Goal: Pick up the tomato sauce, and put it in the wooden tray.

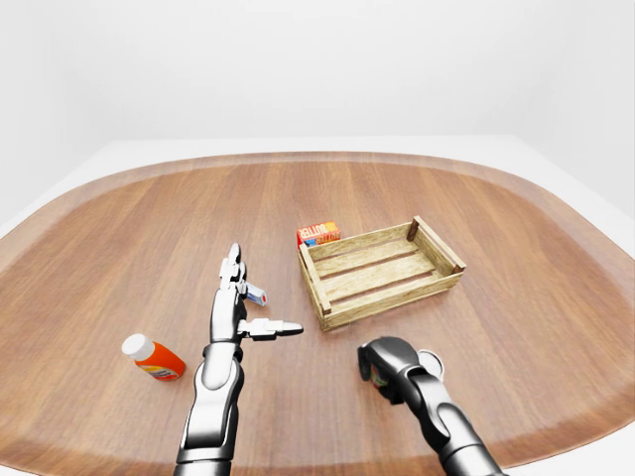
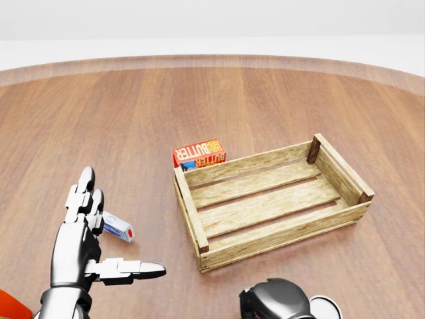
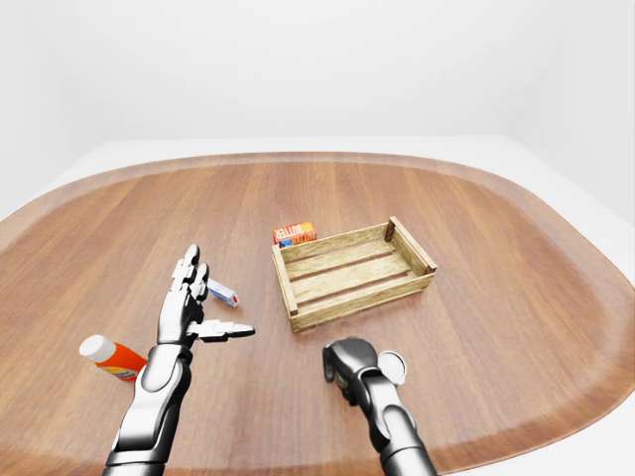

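**Two robot hands low over the desk, one spread, one curled over the can**

Both hands sat near the bottom of the head view, above a wide brown wooden desk (image 2: 133, 119). The left robot hand (image 2: 83, 246) was spread wide: its two long fingers pointed up the picture and its thumb stuck out to the right, with nothing in it. Just beyond its fingers lay a small white and blue tube (image 2: 118, 227) with a red end, flat on the desk.

The right robot hand (image 2: 275, 302) was curled over, knuckles up, fingers folded out of sight. The tomato sauce can (image 3: 392, 367) stood under it, mostly hidden; the pale round lid on the right side was another object's. Whether the fingers closed round the can could not be told.

The wooden tray (image 2: 189, 206) lay above the right hand in the head view, near but apart from it, with only bare slats inside. A red butter box (image 2: 199, 153) rested against the tray's upper left corner. An orange bottle (image 1: 154, 359) with a white cap lay on its side at the left of the left-eye view, beside the left forearm.
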You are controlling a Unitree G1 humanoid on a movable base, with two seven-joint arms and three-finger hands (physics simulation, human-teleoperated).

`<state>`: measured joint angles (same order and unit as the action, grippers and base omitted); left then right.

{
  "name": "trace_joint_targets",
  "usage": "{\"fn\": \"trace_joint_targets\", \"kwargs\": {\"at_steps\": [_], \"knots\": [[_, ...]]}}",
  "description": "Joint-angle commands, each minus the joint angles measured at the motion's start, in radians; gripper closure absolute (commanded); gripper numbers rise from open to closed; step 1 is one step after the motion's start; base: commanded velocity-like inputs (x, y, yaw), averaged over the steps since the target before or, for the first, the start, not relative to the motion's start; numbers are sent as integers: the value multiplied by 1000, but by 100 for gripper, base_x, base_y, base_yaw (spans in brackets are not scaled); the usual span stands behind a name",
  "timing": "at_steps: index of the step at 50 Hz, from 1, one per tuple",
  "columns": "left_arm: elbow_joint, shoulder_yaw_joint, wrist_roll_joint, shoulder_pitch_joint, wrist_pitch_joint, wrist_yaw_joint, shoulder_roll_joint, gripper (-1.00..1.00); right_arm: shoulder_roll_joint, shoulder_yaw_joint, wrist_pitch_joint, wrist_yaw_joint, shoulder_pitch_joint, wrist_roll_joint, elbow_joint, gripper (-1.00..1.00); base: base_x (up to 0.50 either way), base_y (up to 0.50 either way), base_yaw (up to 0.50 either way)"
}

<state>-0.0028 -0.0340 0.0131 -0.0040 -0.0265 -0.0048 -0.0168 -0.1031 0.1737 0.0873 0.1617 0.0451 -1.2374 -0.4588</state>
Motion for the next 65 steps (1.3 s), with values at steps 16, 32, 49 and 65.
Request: {"fn": "trace_joint_targets", "kwargs": {"at_steps": [16,32,49,65], "knots": [[1,2,2,1,-2,1,0,-100,-4,-4,0,-22,9,28,-27,100,0,0,0],[-3,2,4,1,3,2,1,-100,2,4,0,10,-21,21,56,100,0,0,0],[4,0,3,-3,0,1,0,-100,17,29,0,93,-85,10,250,100,0,0,0],[8,-1,4,-2,-3,1,-1,-100,23,39,0,142,-114,5,400,100,0,0,0]]}}
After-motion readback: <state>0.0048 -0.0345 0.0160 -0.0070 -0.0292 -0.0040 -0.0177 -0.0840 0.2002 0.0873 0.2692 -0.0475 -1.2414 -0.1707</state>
